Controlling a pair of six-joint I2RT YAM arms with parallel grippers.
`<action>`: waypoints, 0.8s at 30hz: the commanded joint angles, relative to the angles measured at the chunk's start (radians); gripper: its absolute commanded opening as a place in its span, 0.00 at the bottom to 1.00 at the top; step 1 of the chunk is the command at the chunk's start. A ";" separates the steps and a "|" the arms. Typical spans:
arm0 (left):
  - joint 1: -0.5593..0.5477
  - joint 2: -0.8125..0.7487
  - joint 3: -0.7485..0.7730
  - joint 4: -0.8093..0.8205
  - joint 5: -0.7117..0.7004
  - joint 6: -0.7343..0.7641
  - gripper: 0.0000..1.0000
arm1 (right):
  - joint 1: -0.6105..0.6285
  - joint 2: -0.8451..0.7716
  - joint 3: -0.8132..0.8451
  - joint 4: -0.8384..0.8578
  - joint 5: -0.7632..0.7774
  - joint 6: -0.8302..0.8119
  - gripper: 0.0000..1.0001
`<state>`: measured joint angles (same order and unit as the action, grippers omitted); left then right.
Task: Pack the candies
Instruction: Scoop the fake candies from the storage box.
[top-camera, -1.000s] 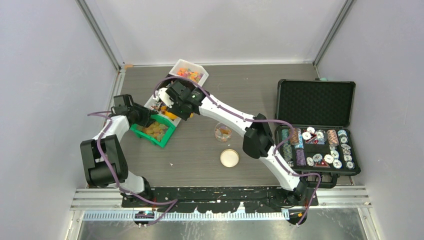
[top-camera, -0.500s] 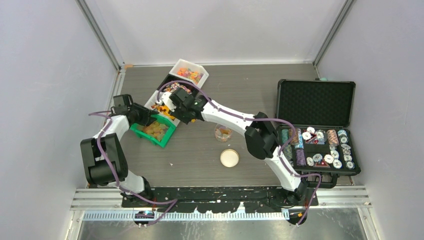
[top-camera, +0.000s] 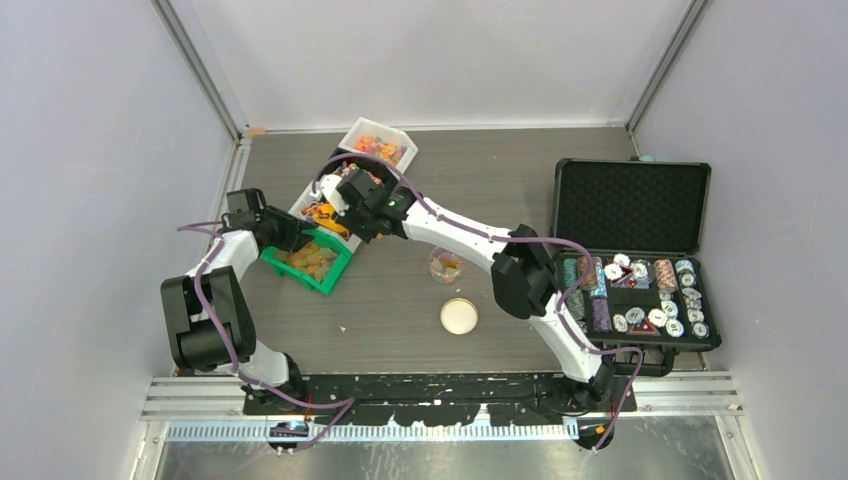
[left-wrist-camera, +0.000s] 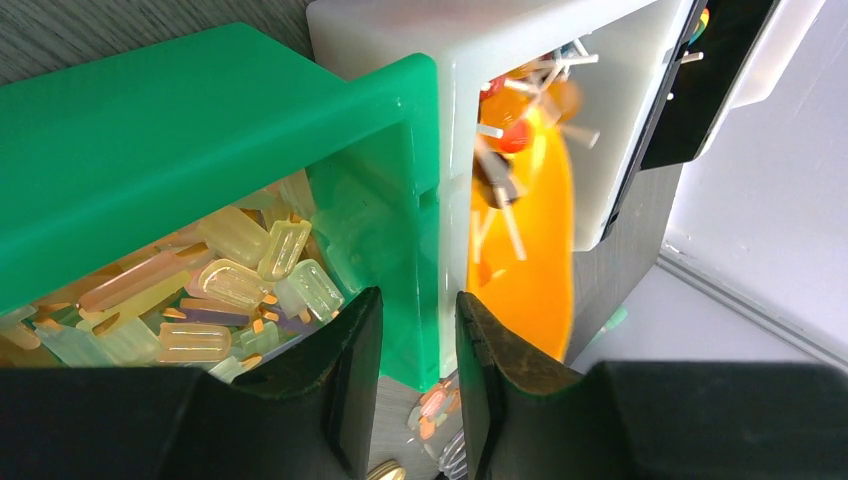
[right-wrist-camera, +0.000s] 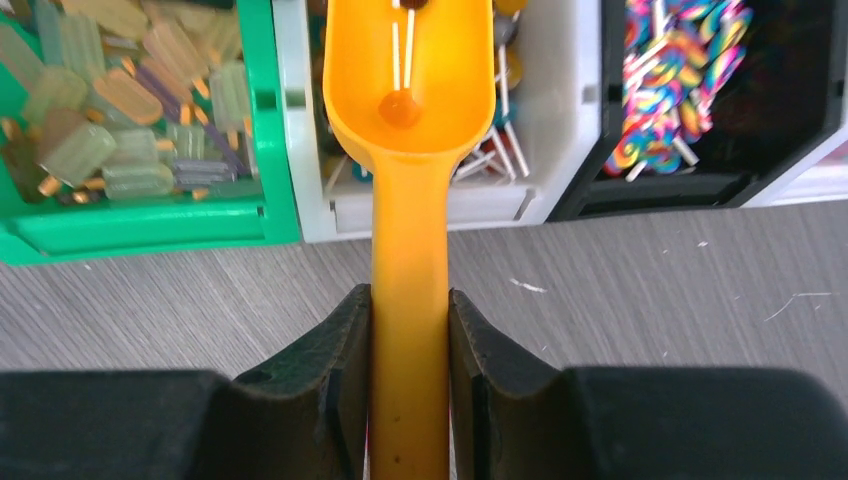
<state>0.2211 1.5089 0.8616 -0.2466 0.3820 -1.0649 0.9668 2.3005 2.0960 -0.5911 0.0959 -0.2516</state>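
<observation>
My right gripper (right-wrist-camera: 410, 295) (top-camera: 352, 208) is shut on the handle of the orange scoop (right-wrist-camera: 410, 80). The scoop's bowl is over the white bin (right-wrist-camera: 440, 205) of stick candies and holds a few ball candies on sticks. My left gripper (left-wrist-camera: 418, 300) (top-camera: 288, 236) is shut on the wall of the green bin (left-wrist-camera: 200, 130) (top-camera: 318, 281), which is full of pale yellow and orange gummy candies (right-wrist-camera: 120, 90). The scoop also shows in the left wrist view (left-wrist-camera: 525, 250), inside the white bin (left-wrist-camera: 520, 40).
A black bin (right-wrist-camera: 700, 170) of swirl lollipops sits beside the white bin, and another white bin (top-camera: 378, 147) of candies lies farther back. A small clear jar (top-camera: 446, 264) with some candies and its round lid (top-camera: 459, 316) stand mid-table. An open black case (top-camera: 640, 260) of poker chips is at the right.
My right gripper and the scoop have shifted slightly over the white bin, first nearer and then back a little. The left gripper has stayed on the green bin.
</observation>
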 joint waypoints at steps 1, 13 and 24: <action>-0.005 0.016 -0.010 0.024 0.007 0.018 0.33 | 0.004 0.014 0.129 0.020 -0.010 0.044 0.00; -0.006 0.011 -0.009 0.023 0.011 0.023 0.33 | 0.006 0.031 0.102 0.044 -0.001 0.066 0.00; -0.006 -0.090 0.058 -0.069 0.002 0.051 0.41 | 0.002 -0.125 -0.196 0.363 -0.052 0.072 0.00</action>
<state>0.2199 1.5002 0.8635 -0.2649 0.3851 -1.0473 0.9646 2.3085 1.9469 -0.3908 0.0891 -0.2016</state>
